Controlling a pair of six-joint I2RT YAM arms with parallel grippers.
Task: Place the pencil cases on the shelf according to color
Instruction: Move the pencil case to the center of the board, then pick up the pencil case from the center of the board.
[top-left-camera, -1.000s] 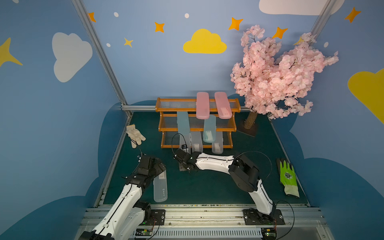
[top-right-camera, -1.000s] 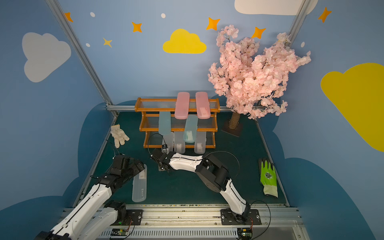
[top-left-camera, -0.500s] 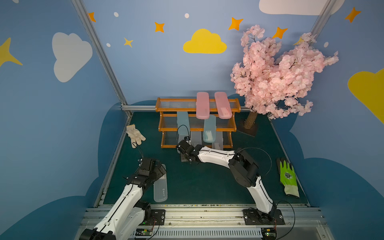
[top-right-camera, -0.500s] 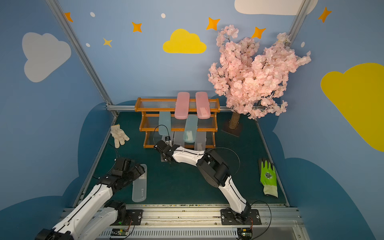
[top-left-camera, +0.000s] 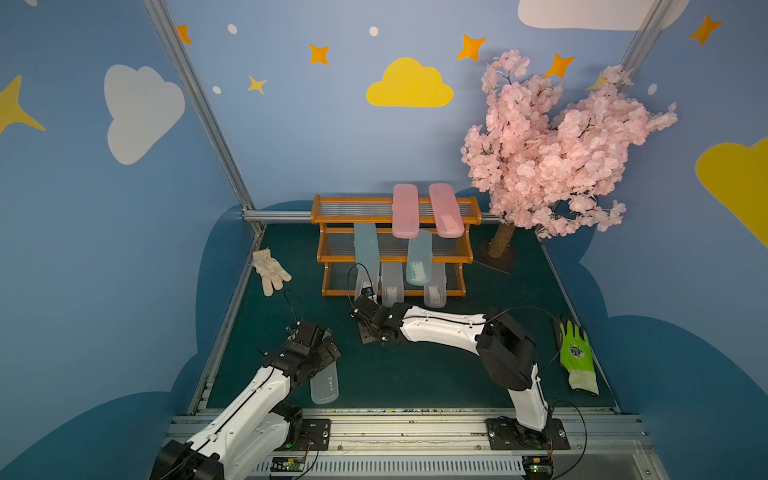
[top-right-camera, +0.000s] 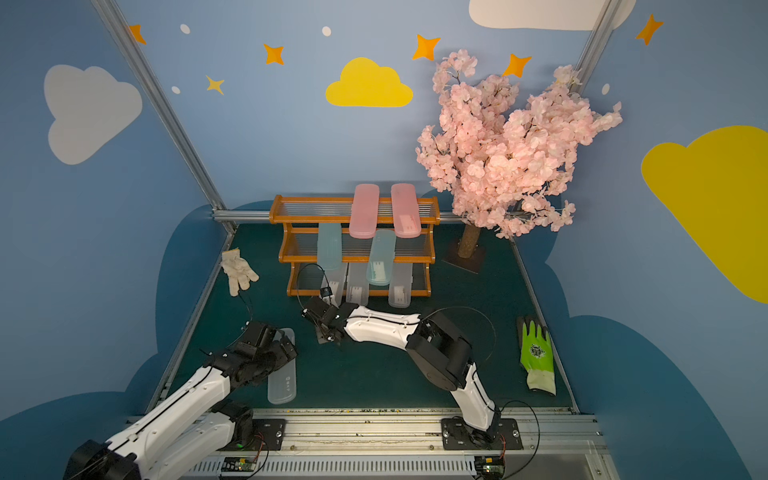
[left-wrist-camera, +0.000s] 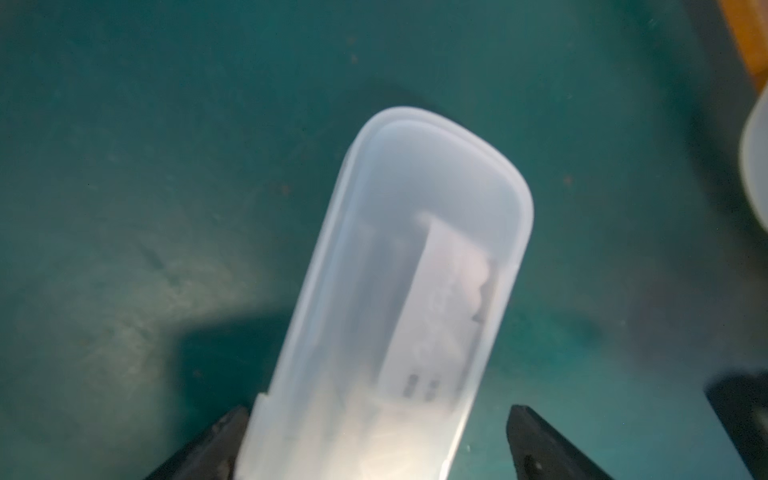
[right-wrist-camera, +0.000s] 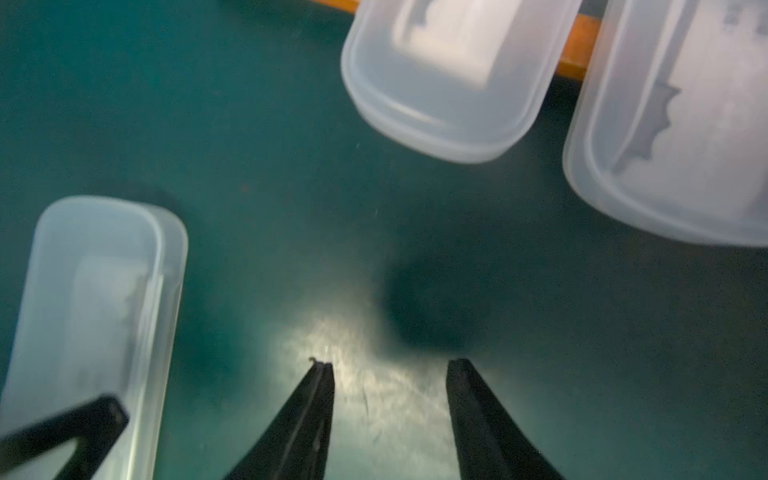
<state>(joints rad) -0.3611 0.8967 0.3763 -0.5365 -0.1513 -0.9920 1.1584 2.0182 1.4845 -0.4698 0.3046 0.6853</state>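
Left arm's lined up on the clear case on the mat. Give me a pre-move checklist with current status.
1. left gripper jaws straddle the clear case: ok.
2. Jaws closed on it: not ok, there is a gap beside one finger.
3. right gripper open and empty: ok.
4. Room on the shelf, bottom tier: ok, bare rods at the end nearer the white glove.
5. right arm out of the path to that tier: not ok, it lies across the shelf front.

Shelf: orange-brown, three stepped tiers of clear rods | top tier: two pink cases laid side by side, front ends overhanging | middle: two pale blue cases, set apart | bottom: three frosted cases, ends projecting | fourth frosted case laid flat on green mat, apart from shelf
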